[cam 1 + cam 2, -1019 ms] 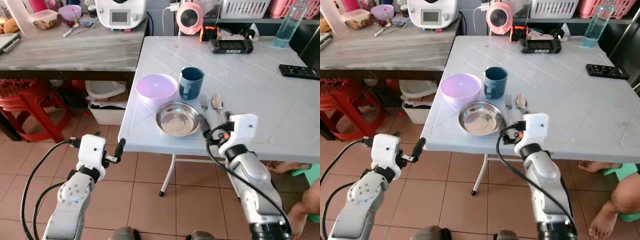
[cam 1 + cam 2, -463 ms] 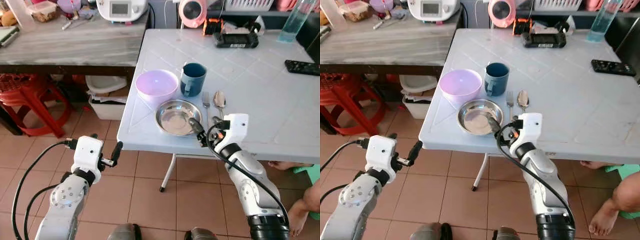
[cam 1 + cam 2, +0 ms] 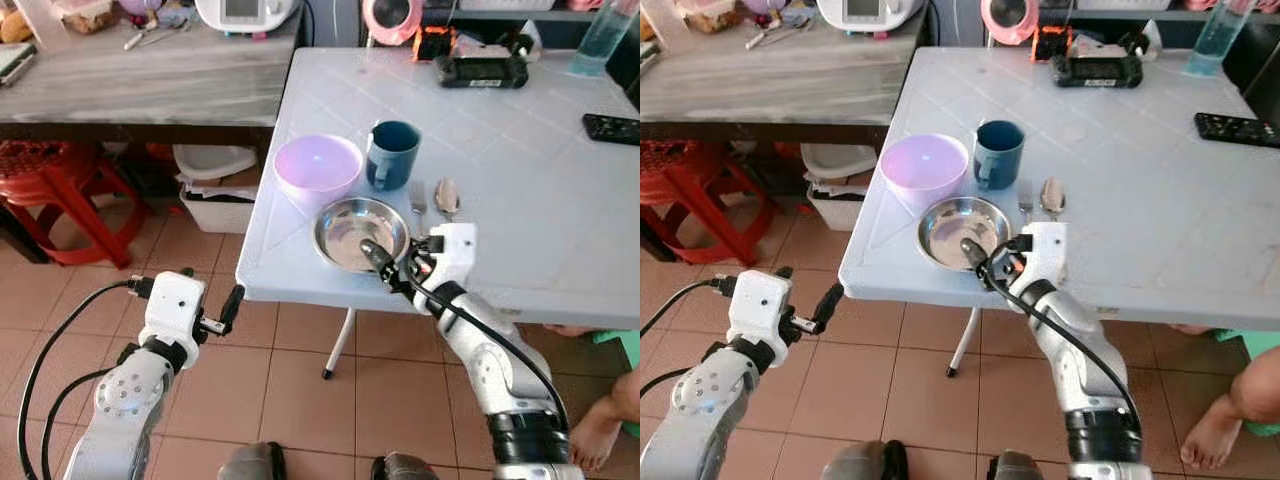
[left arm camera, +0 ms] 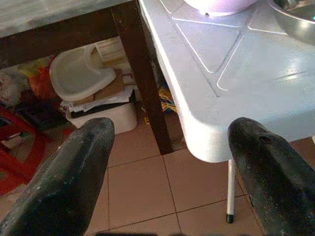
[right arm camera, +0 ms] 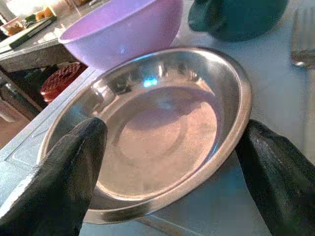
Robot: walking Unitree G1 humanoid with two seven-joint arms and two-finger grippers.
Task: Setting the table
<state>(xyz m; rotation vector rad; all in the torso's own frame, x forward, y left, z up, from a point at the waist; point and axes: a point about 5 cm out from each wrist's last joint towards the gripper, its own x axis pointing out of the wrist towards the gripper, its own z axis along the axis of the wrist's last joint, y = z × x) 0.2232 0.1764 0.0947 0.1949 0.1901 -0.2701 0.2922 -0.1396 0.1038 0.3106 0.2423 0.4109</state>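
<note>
A place setting near the front left corner of the white table [image 3: 520,190]. We see the steel plate [image 3: 360,232] lying flat close to the table's near edge, with the purple bowl [image 3: 317,167] and the dark blue mug [image 3: 390,153] just behind it and a fork [image 3: 417,196] and spoon [image 3: 446,194] side by side to its right (cutlery on the diner's right, drinking vessel behind the plate, as a setting usually runs). The right gripper [image 3: 990,262] reaches in from the table's edge at plate height; in the right wrist view its two black fingers [image 5: 59,182] stand wide apart, one over the plate's near rim and one outside its rim toward the cutlery, holding nothing. We judge that this low, straddling pose lets the jaws take the thin rim or nudge the plate, though we cannot tell whether either finger touches the metal. The left gripper [image 3: 228,308] hangs at about table height in front of the table corner, over the tiled floor [image 3: 280,390], its fingers [image 4: 69,172] also spread and empty; we take it to be held clear of the work. A remote [image 3: 610,127] and other gadgets lie well apart at the far side, outside the setting.
</note>
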